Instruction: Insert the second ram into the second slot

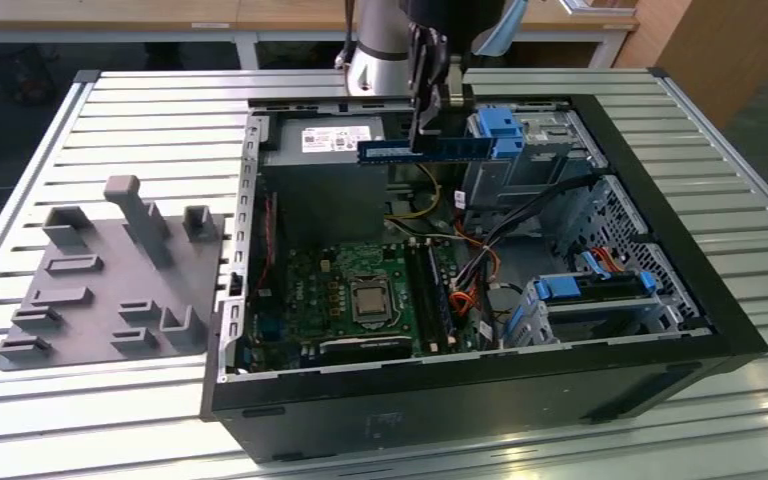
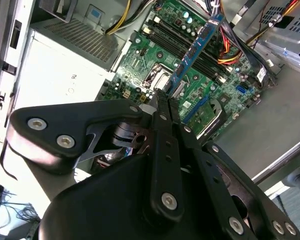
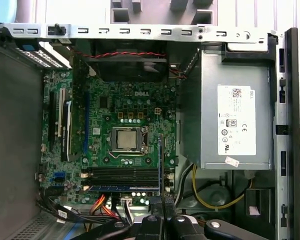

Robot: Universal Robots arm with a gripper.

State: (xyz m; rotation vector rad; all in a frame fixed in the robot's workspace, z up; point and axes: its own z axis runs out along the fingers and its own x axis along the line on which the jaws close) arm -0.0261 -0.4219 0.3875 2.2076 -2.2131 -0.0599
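Note:
My gripper (image 1: 427,128) hangs above the far end of the open computer case (image 1: 651,250), shut on the second ram (image 1: 424,150). It is a thin blue stick held level, well above the motherboard (image 1: 344,290). In the second wrist view the ram (image 2: 196,49) juts out from the closed fingers (image 2: 160,115) over the board. In the first wrist view it shows edge-on (image 3: 160,160) beside the memory slots (image 3: 122,174). One blue stick (image 3: 121,188) sits in the slot at the edge of that row. The dark slots (image 1: 432,285) lie right of the processor socket.
A silver power supply (image 3: 235,120) fills the case corner beside the slots. Orange and black cables (image 1: 471,255) run near them. Blue drive-bay tabs (image 1: 498,125) stand close to the right of the gripper, others (image 1: 598,285) lower right. A grey fixture plate (image 1: 104,290) lies outside at the exterior view's left.

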